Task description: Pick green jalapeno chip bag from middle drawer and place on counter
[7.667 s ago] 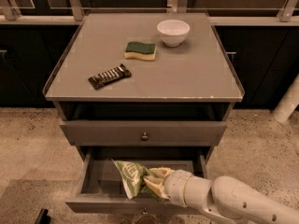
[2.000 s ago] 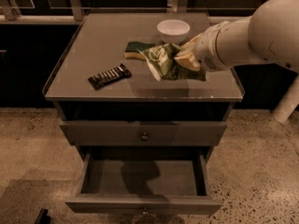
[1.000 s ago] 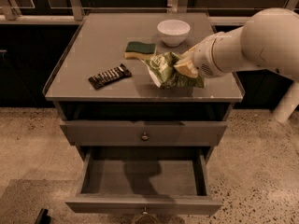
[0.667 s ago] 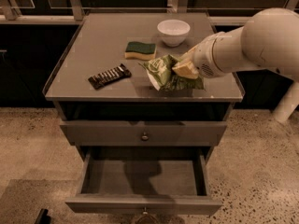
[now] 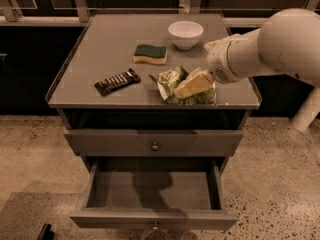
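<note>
The green jalapeno chip bag (image 5: 171, 82) lies crumpled on the counter (image 5: 100, 54), near its front edge and right of centre. My gripper (image 5: 194, 84) reaches in from the right on a thick white arm. It sits low over the right part of the bag and is open. The middle drawer (image 5: 150, 190) is pulled out below, and its inside is bare and shadowed. The drawer above it (image 5: 155, 143), with a small round knob, is closed.
On the counter are a dark striped snack bar (image 5: 117, 81) at the front left, a yellow sponge with a green top (image 5: 150, 54) in the middle, and a white bowl (image 5: 185, 34) at the back right. My arm (image 5: 270, 46) overhangs the counter's right edge. The floor is speckled.
The gripper brought the bag up out of the drawer and over the counter. In the last second it opened and let go of the bag, and the bag now rests on the counter top.
</note>
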`<state>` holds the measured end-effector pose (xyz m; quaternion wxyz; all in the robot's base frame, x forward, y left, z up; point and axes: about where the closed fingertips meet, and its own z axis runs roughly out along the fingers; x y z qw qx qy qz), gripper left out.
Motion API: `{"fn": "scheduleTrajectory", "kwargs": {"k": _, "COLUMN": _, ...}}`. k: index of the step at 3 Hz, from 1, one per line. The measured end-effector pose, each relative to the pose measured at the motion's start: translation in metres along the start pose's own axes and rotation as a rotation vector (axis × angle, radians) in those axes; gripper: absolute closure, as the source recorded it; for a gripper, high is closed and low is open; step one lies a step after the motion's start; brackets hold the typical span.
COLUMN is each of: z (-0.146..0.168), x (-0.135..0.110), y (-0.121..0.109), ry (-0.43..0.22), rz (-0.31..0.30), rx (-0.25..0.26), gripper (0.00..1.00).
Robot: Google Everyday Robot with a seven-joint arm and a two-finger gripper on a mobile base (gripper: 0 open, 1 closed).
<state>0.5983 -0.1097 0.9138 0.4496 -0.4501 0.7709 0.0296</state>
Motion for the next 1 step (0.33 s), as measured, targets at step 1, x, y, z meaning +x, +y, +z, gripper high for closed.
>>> {"fn": "scheduleTrajectory", "kwargs": {"k": 1, "z": 0.0000, "x": 0.0000, "y": 0.0000, "ry": 0.000, "rz": 0.000, "rx": 0.000, "gripper": 0.00}}
